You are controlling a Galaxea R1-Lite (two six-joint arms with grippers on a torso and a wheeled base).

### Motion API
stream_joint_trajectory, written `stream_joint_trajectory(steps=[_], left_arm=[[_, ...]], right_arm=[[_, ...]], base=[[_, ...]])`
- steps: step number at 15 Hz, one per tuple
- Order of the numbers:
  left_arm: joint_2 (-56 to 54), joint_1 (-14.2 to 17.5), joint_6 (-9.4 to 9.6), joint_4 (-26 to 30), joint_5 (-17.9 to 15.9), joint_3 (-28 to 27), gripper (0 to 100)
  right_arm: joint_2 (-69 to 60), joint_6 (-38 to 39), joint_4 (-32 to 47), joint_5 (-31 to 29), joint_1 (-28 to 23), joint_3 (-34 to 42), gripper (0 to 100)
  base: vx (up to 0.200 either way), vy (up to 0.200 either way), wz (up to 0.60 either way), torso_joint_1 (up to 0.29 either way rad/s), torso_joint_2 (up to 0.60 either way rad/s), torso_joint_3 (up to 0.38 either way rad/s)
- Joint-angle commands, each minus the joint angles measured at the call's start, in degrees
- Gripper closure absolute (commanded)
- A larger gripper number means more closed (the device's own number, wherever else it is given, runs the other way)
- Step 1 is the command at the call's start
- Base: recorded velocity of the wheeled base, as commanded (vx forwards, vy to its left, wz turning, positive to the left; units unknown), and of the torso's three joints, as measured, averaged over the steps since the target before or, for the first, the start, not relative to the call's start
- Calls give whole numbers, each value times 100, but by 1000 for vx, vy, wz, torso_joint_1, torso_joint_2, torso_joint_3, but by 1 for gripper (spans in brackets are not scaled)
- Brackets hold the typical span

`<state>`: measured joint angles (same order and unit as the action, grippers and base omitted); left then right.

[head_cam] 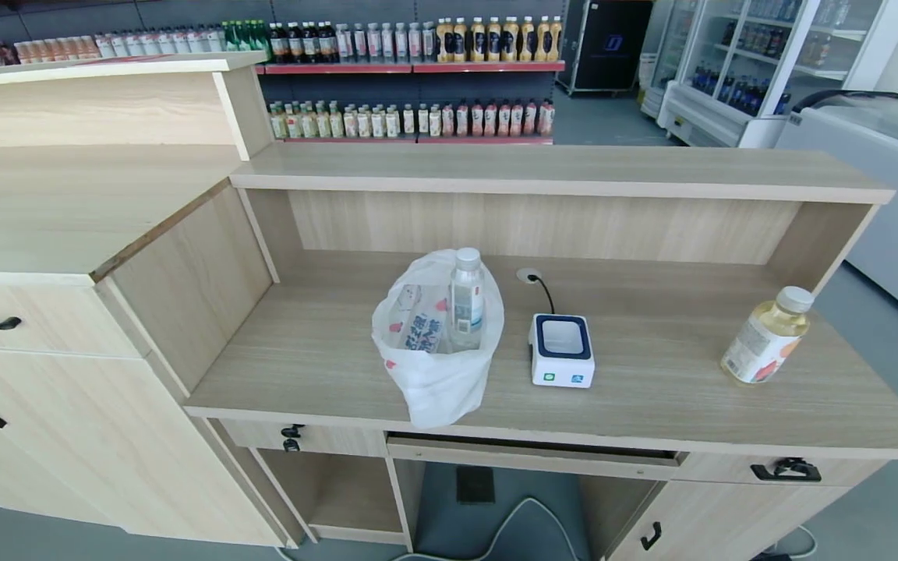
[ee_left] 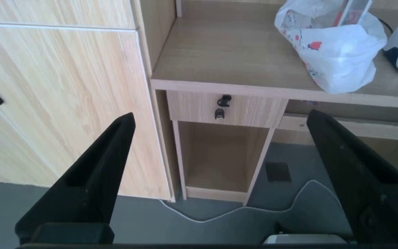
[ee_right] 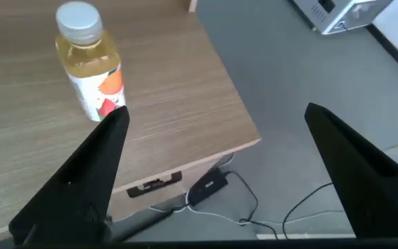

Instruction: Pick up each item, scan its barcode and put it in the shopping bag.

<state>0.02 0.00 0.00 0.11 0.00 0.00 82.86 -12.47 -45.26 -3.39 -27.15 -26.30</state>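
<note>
In the head view the counter (head_cam: 652,405) fills the middle of the frame, and the white bag (head_cam: 437,366) sits at its centre near the front edge, mouth open and its lower part hanging slightly over that edge. A clear bottle (head_cam: 467,300) with a white cap stands upright inside the bag, and a printed packet (head_cam: 416,321) leans next to it on its left. Just right of the bag, not touching it, lies the scanner (head_cam: 562,351) with its window facing up and a black cable (head_cam: 545,293) running back to a hole in the countertop. Far to the right of the frame a juice bottle (head_cam: 766,335) stands on the counter, well apart from the scanner. The left gripper (ee_left: 221,121) is held out nearly level before the drawer lock (ee_left: 221,107), fingers spread wide and holding nothing — the bag shows beyond it on the counter. The right gripper (ee_right: 216,112) is off the counter's right end, fingers likewise wide and empty, with the juice bottle beside one finger rather than between the two.
</note>
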Motion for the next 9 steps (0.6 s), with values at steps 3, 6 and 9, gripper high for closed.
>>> stream_joint_trajectory(steps=[3,6,9], left_arm=[[-2,0,0,7,0,0,0],[-2,0,0,-2,0,0,0],[-2,0,0,7,0,0,0]], right_arm=[[2235,184,-1538,1147,-229,-183,0],[2832,-388,-1775,1402,-229,-543,0],[3122,-704,-1846,1438,-203,-807,0]], base=[[0,0,0,0,0,0],[0,0,0,0,0,0],[0,0,0,0,0,0]])
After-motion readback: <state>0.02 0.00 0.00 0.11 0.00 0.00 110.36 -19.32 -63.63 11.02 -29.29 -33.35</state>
